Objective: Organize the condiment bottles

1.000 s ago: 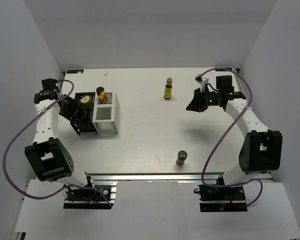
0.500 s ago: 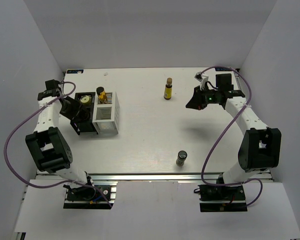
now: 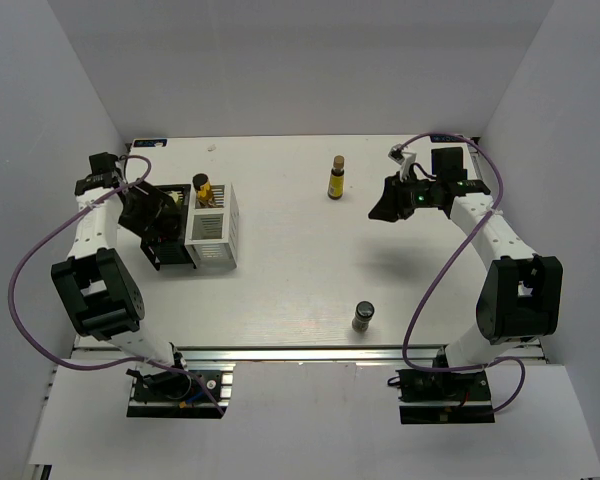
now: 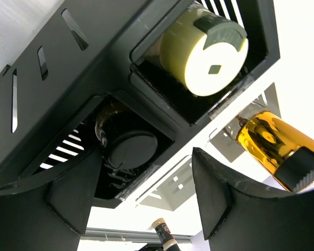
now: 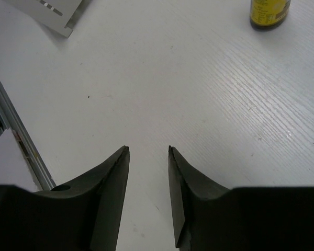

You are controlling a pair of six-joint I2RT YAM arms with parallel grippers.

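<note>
The yellow bottle with tan cap (image 3: 336,178) stands at the far middle of the table; its base shows in the right wrist view (image 5: 269,11). The amber bottle with black cap (image 3: 202,190) leans in the white slatted box (image 3: 212,228), and shows in the left wrist view (image 4: 269,141). One dark bottle (image 3: 362,316) stands near the front edge. Another dark bottle with black cap (image 4: 126,149) sits in a slot of the black stand (image 4: 68,78). My left gripper (image 3: 150,215) (image 4: 146,196) is open and empty just over the stand. My right gripper (image 3: 383,207) (image 5: 148,150) is open and empty, right of the yellow bottle.
A cream round jar with a pale lid (image 4: 204,52) fills the stand's other slot. A corner of the white box (image 5: 55,13) shows in the right wrist view. The dark front bottle shows far off between my left fingers. Grey walls enclose the table.
My left gripper has come down a little over the black stand. My right gripper has hardly moved. The bottles have not moved.
</note>
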